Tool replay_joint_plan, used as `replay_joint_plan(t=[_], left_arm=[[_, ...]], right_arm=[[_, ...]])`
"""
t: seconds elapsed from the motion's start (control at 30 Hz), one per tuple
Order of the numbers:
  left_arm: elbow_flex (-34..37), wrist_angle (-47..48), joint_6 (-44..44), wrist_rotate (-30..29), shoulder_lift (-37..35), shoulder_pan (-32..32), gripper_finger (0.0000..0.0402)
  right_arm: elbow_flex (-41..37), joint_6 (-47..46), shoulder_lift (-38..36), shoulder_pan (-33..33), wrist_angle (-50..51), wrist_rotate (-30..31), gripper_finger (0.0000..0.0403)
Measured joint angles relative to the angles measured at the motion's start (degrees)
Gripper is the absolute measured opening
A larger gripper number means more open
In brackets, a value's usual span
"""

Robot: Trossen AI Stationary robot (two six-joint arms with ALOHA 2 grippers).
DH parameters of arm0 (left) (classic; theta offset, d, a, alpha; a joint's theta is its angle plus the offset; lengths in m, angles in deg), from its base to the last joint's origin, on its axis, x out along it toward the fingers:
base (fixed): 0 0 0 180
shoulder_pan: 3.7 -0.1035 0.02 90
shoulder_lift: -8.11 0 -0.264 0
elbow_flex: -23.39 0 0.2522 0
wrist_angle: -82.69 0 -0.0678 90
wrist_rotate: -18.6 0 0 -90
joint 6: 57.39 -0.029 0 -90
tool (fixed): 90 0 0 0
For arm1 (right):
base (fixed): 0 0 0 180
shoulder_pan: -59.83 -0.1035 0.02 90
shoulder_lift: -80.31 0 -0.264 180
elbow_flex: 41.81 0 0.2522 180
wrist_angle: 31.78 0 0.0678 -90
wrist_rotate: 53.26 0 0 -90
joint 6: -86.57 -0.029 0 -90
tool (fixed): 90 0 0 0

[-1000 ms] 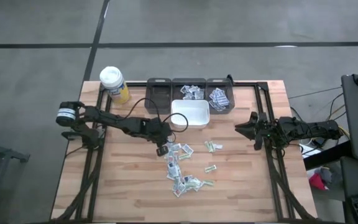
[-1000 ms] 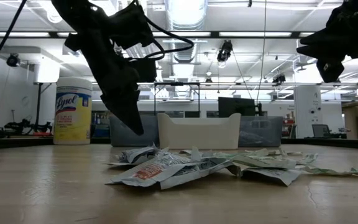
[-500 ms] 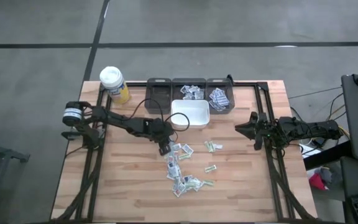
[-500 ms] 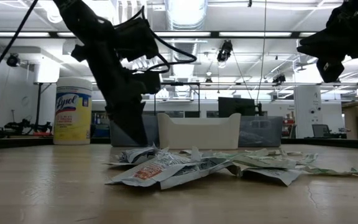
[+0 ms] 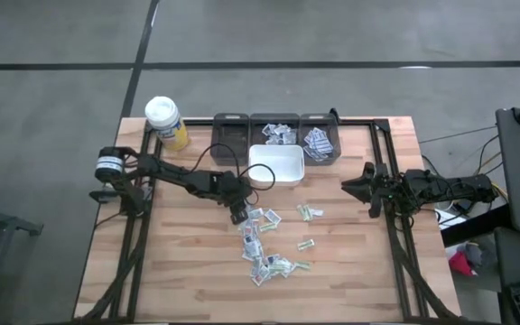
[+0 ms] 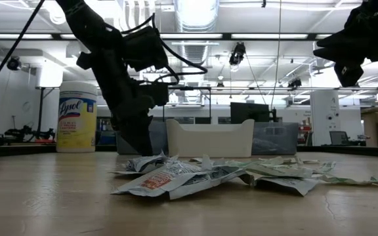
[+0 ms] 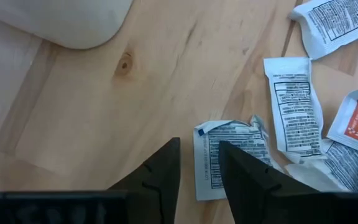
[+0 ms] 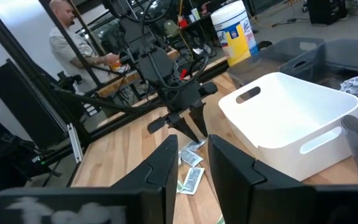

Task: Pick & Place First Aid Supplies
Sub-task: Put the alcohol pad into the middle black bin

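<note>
I am lowering my left claw (image 7: 197, 171), parted narrowly, over a thin, floppy packet (image 7: 232, 155) at centre frame on the table (image 5: 188, 262); pinching its crumpled edge looks best.

Crinkled paper packets (image 5: 262, 242) are lying on a matt, grained wooden table (image 5: 188, 271); the white bin (image 5: 278, 164) is looking like smooth plastic.
</note>
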Motion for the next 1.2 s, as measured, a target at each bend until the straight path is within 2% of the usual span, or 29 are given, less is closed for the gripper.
replay_joint_plan(t=[0.43,0.87,1.2], left_arm=[[-0.1,7.8,-1.4,-3.1,1.8,-0.1,0.0104],[1.4,9.9,-1.1,-6.1,1.9,-0.5,0.0005],[0.5,11.1,-1.5,-5.4,-1.4,-0.6,0.0]], right_arm=[[0.0,0.0,0.0,0.0,0.0,0.0,0.0071],[0.0,0.0,0.0,0.0,0.0,0.0,0.0071],[0.0,0.0,0.0,0.0,0.0,0.0,0.0087]])
